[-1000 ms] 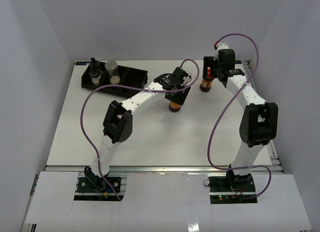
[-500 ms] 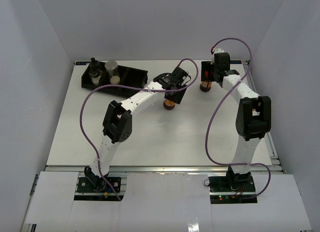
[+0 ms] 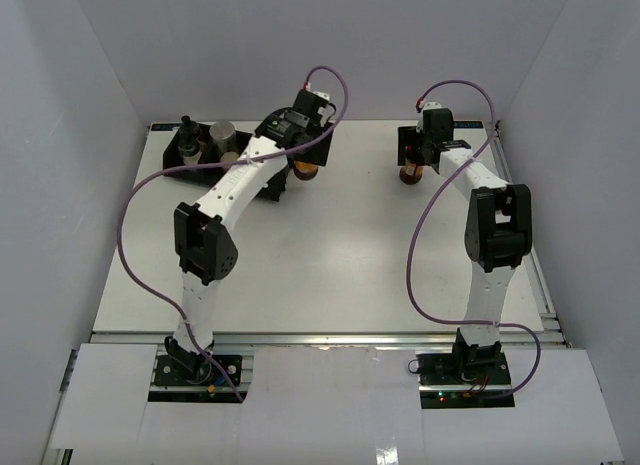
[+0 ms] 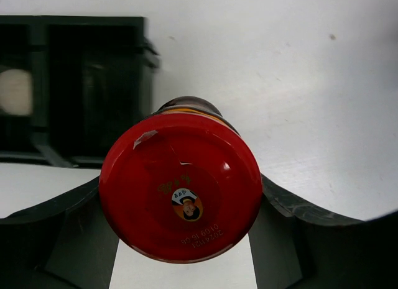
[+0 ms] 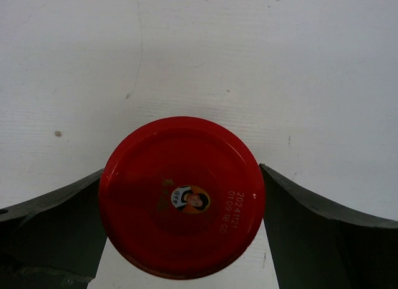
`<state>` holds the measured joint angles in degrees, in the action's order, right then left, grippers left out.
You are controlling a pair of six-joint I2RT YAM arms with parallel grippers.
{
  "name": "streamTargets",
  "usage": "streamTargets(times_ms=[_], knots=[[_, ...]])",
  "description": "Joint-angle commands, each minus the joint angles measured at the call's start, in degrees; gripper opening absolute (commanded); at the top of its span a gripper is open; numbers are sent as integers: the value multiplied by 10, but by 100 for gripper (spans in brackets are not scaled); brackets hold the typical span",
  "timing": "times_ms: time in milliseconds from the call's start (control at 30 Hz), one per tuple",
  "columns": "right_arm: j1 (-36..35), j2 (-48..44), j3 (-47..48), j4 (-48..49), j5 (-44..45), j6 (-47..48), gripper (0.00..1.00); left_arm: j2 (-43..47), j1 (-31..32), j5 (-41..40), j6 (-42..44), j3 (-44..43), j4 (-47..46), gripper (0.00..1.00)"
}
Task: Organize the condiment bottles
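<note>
Plainly dark-brown jar [image 4: 186,105], red lid [image 4: 180,186].

Four condiment bottles are showing in total. Two are dark-brown with red lids: left red-lid jar [image 3: 305,172] near the far edge of the table [image 3: 330,275], just beside the tray's right end, and right red-lid jar [image 3: 410,174] toward the far right corner. One clear shaker [image 3: 187,137] and one silver-lid jar [image 3: 222,137] are standing in the one black tray [image 3: 200,170] at the far left corner. Two arms are showing, left arm [image 3: 215,240] and right arm [image 3: 495,235]. Two purple cables are hanging, left cable [image 3: 122,240] and right cable [image 3: 412,265].
</note>
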<state>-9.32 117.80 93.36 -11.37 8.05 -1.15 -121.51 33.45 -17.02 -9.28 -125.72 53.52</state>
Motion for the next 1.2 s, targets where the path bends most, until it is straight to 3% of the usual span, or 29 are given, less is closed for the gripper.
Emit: streamTargets(times_ms=[0, 67, 167, 500, 833, 1167], knots=[[4, 16, 36, 13, -21, 2, 97, 106, -69, -6, 5, -40, -37, 0], [4, 20, 34, 15, -29, 3, 97, 110, -87, 2, 7, -39, -40, 0], [4, 20, 21, 37, -40, 3, 82, 116, -110, 13, 13, -32, -51, 0], [-3, 17, 5, 52, -74, 9, 59, 112, -125, 11, 27, 12, -110, 0], [-103, 5, -37, 61, -44, 9, 56, 66, -142, 23, 46, 3, -158, 0], [-200, -24, -122, 105, -17, -9, 54, 61, -155, 55, 53, 84, -233, 0]])
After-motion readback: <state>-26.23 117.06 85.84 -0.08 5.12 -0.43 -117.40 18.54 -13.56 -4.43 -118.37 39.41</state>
